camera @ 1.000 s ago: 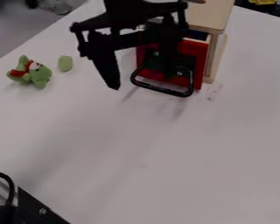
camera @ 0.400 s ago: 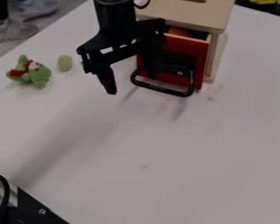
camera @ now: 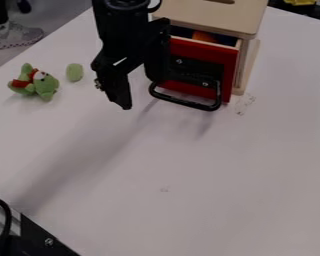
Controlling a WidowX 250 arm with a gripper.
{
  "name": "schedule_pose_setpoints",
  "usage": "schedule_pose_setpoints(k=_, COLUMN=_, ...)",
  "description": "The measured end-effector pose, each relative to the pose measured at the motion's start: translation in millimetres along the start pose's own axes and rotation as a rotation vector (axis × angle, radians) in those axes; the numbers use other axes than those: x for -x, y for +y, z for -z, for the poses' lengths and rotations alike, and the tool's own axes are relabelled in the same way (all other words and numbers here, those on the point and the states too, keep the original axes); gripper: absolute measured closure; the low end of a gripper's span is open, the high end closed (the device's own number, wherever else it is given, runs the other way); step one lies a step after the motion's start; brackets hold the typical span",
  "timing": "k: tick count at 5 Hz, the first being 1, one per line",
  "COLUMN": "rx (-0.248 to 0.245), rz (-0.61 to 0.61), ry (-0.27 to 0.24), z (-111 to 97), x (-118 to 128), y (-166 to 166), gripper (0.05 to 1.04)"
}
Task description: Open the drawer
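the drawer [camera: 204, 52] is likely feeling light, its rigid handle [camera: 184, 102] offering a firm pull at the middle; the fingers [camera: 120, 94] are hanging apart, gripping nothing.

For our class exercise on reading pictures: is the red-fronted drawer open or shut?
Partly open: the drawer's red front stands forward of the wooden cabinet, with something orange visible behind it.
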State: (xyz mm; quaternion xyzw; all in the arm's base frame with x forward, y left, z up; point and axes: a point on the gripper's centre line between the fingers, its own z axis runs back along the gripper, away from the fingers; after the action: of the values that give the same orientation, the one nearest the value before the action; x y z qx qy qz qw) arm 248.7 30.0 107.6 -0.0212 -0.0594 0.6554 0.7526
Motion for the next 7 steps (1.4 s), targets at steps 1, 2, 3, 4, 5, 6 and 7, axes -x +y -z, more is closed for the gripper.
schedule_pose_setpoints(k=1, rx=0.007, rz=-0.083, ry=-0.011, z=8.6, x=1.5, y=-14.5, gripper=0.097)
schedule_pose_setpoints(k=2, rx=0.011, rz=-0.107, ry=-0.001, z=28.9, x=3.6, y=-29.1, gripper=0.097)
schedule_pose_setpoints(k=3, rx=0.039, rz=-0.149, ry=0.028, z=46.3, x=7.6, y=-44.2, gripper=0.097)
schedule_pose_setpoints(k=4, rx=0.077, rz=-0.161, ry=0.036, z=60.8, x=8.1, y=-54.1, gripper=0.097)
schedule_pose_setpoints(k=5, rx=0.126, rz=-0.18, ry=0.049, z=66.8, x=9.5, y=-63.2, gripper=0.097)
schedule_pose_setpoints(k=6, rx=0.163, rz=-0.185, ry=0.067, z=80.1, x=10.9, y=-71.6, gripper=0.131)
schedule_pose_setpoints(k=7, rx=0.151, rz=-0.178, ry=0.059, z=84.9, x=10.3, y=-70.3, gripper=0.404)
